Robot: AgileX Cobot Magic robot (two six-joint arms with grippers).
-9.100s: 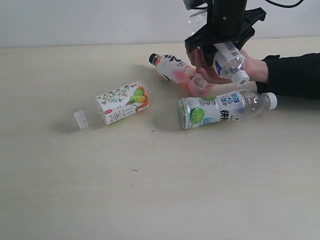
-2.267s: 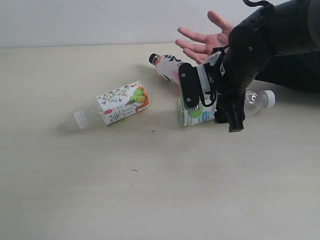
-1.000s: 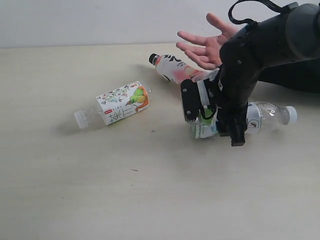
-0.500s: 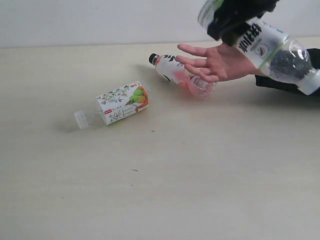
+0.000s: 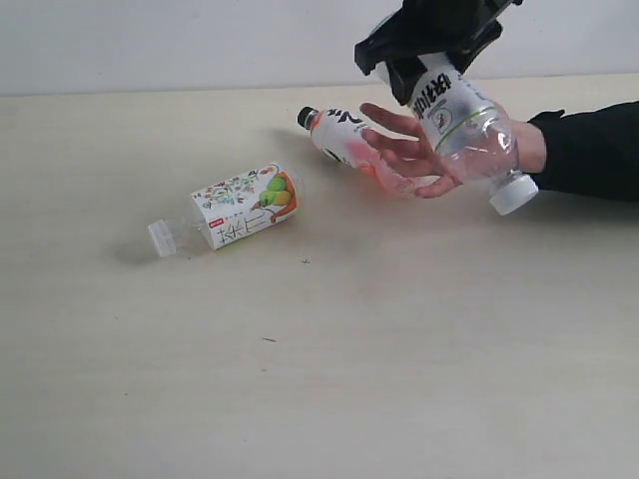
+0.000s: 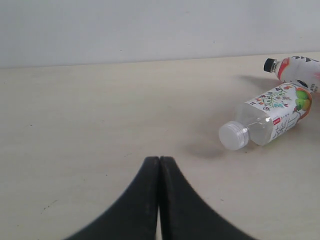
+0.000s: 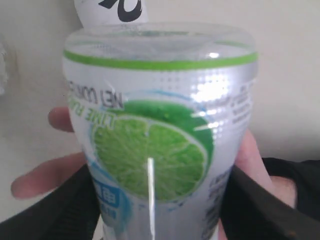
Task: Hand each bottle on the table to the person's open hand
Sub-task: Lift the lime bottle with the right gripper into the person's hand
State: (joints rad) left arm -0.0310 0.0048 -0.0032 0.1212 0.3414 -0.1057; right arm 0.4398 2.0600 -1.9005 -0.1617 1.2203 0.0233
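My right gripper (image 5: 427, 52) is shut on the green-and-white bottle (image 5: 465, 128), gripping its label end. The bottle slants down with its white cap low, lying across the person's open hand (image 5: 404, 155). In the right wrist view the lime-printed bottle (image 7: 155, 145) fills the space between my black fingers (image 7: 250, 200), with the hand (image 7: 42, 180) under it. The pink bottle with a black cap (image 5: 344, 135) lies just behind the hand. The floral bottle (image 5: 238, 208) lies on its side to the left. My left gripper (image 6: 159, 161) is shut and empty, low over the table (image 6: 100, 115), short of the floral bottle (image 6: 272, 116).
The person's black sleeve (image 5: 594, 150) rests on the table (image 5: 329, 369) at the right edge. A pale wall (image 5: 150, 40) runs along the far side of the table. The pink bottle (image 6: 299, 69) shows in the left wrist view beyond the floral one.
My right gripper lifted the green-and-white bottle off the table and has brought it leftward and down onto the person's palm. The other two bottles have not moved.
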